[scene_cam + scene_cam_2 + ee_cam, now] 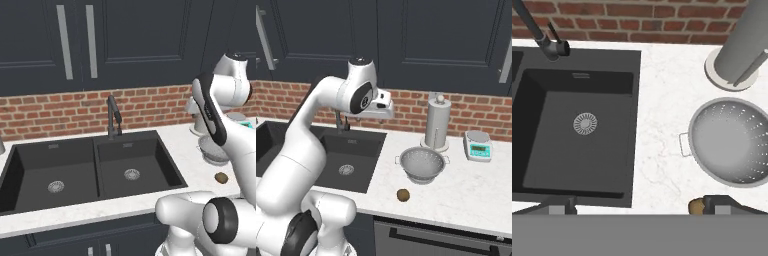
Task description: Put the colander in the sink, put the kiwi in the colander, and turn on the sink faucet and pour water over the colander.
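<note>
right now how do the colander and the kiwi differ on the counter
The colander is a wide silvery-white bowl dotted with holes; the kiwi is a small brown oval, far smaller. The colander stands further back, by the paper-towel holder; the kiwi lies nearer the counter's front edge. Both sit right of the sink, untouched.

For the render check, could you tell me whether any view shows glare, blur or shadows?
Left base view: flat even light, sink matte, no glare. Right base view: colander sharp, faint shadow beneath. Hand view: crisp, soft sheen inside the colander, kiwi partly hidden.
</note>
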Controlling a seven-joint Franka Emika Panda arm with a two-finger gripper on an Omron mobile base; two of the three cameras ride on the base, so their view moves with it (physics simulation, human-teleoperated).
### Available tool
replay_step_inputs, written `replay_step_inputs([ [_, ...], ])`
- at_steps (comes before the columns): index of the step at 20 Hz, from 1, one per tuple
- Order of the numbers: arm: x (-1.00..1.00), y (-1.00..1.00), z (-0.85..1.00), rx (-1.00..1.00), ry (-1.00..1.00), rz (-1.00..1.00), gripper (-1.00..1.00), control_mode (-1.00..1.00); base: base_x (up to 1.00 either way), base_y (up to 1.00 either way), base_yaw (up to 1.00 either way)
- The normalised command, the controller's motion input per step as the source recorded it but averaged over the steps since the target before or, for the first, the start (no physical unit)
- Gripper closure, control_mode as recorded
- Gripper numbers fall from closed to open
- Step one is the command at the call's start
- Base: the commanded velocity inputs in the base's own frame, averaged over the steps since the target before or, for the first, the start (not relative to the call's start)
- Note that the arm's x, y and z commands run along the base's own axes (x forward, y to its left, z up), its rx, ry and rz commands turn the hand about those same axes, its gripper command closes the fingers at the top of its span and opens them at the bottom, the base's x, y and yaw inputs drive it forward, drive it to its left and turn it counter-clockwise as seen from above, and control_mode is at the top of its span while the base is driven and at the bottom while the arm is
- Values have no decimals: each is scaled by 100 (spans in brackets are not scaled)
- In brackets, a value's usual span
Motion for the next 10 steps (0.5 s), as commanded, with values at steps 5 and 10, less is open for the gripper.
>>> replay_step_inputs([
  [5, 0, -43, 0, 0, 0, -1, -100, -100, 0, 0, 0],
  [10, -11, -41, -2, 0, 0, -8, -100, -100, 0, 0, 0],
])
